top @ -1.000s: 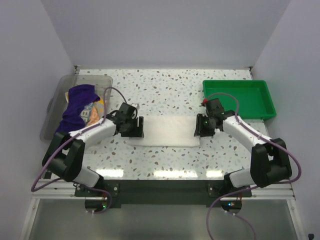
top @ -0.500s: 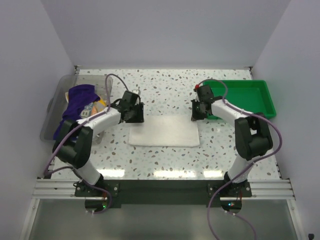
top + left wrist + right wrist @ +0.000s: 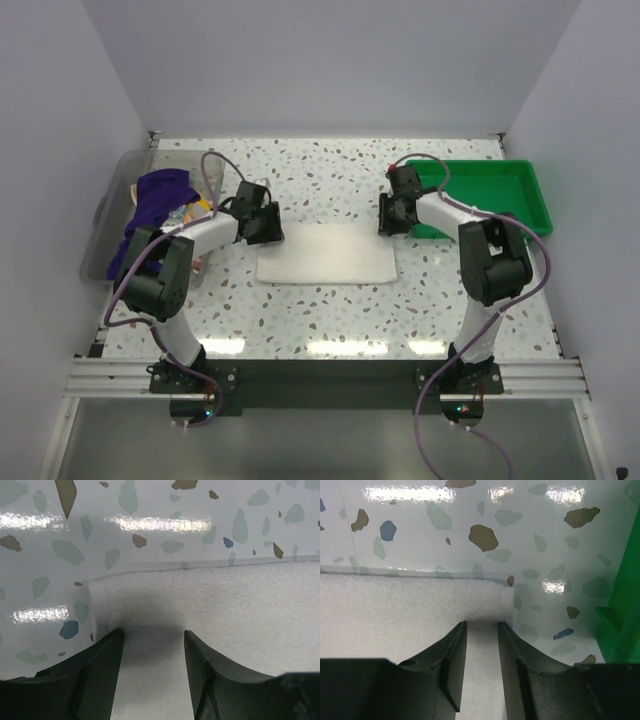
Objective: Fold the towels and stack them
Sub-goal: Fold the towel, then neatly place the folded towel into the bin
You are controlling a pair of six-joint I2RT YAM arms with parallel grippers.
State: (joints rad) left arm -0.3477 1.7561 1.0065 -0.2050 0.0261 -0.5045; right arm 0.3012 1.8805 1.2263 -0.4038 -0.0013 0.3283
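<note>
Left wrist view is showing the left pincer (image 3: 152,636) part-open, empty, a corner of the white towel (image 3: 235,610) lying just beneath; right pincer (image 3: 482,626) is down on the towel likewise. Limp, light cloth, likely best pinched at corners.

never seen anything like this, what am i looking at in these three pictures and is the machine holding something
The machine is a pair of robot arms, the left arm and the right arm, bolted at the near edge of a speckled table. Each ends in a two-fingered pincer.

The wide picture comes from a fixed camera above and behind the arms. The two close-ups come from a small camera on each wrist, so the dark shapes at the bottom are that arm's own fingers.

A white towel lies flat in the middle of the table. The left pincer and the right pincer are each down on a far corner of it, fingers apart. Nothing looks pinched or lifted.

At the left sits a clear bin with a purple towel in it. At the right is a green tray.
</note>
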